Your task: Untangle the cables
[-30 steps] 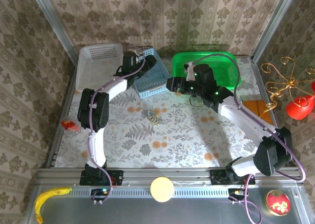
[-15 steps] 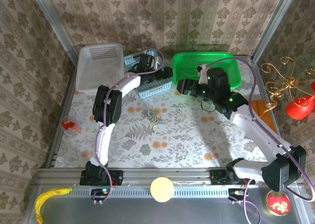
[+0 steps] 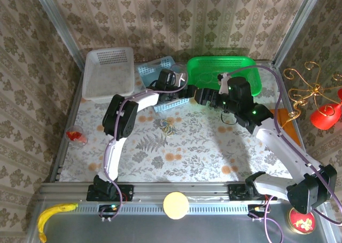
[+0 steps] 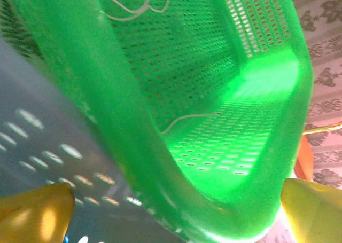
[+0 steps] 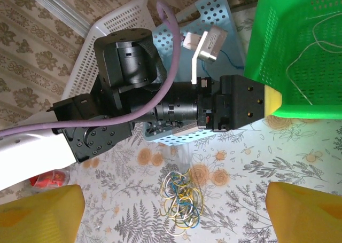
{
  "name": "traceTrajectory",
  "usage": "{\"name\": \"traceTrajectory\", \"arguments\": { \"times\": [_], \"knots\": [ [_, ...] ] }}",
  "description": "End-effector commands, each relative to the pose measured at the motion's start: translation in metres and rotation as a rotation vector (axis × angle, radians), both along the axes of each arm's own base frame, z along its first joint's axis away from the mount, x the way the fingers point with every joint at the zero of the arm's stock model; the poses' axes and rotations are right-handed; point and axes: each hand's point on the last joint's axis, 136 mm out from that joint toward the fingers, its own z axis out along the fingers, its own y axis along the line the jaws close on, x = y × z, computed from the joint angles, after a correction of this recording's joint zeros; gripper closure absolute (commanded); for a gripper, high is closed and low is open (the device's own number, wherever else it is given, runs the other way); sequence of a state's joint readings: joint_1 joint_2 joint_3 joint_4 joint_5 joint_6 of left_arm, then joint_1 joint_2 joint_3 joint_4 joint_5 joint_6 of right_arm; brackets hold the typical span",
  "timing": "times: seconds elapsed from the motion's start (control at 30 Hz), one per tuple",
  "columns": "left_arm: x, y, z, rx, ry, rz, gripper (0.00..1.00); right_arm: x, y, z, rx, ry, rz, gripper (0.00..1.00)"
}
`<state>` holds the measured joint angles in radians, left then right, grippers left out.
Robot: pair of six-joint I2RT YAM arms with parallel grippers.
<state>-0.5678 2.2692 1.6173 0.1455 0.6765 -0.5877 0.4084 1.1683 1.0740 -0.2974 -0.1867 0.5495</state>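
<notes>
Left gripper [image 4: 177, 203] and right gripper [image 5: 173, 213] gape empty; we judge the cables [image 3: 168, 127] light, limp, best pinched at an outer loop.

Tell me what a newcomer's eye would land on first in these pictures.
The bright green basket at the far side of the floral tablecloth stands out most. The left gripper is open at the basket's corner, and thin pale cables lie inside. Nearer the middle of the cloth sits a small tangle of yellow, blue and pale cables.
</notes>
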Motion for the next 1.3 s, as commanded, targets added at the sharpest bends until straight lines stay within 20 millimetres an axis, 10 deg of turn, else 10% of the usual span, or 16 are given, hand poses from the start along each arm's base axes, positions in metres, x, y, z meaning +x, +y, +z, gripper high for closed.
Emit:
{"name": "traceTrajectory", "arguments": {
  "times": [0.0,0.37,0.6,0.87,1.27],
  "knots": [
    [-0.029,-0.011,0.035,-0.095,-0.025,-0.084,0.0,-0.004,-0.007,-0.001,0.003,0.002,-0.028,0.1],
    [-0.034,0.007,0.093,-0.177,-0.086,-0.065,0.0,0.0,-0.018,-0.015,-0.011,0.026,-0.114,0.0],
    [0.002,0.082,0.121,-0.128,-0.124,0.158,0.0,-0.007,-0.009,-0.019,0.014,0.01,-0.044,0.0],
    [0.024,0.188,0.077,0.211,-0.079,0.448,0.0,-0.018,0.0,-0.019,-0.012,0.002,0.011,0.0],
    [0.04,0.203,0.021,0.354,0.017,0.467,0.0,-0.034,-0.007,-0.014,-0.088,-0.034,-0.016,0.0]
  ]
}}
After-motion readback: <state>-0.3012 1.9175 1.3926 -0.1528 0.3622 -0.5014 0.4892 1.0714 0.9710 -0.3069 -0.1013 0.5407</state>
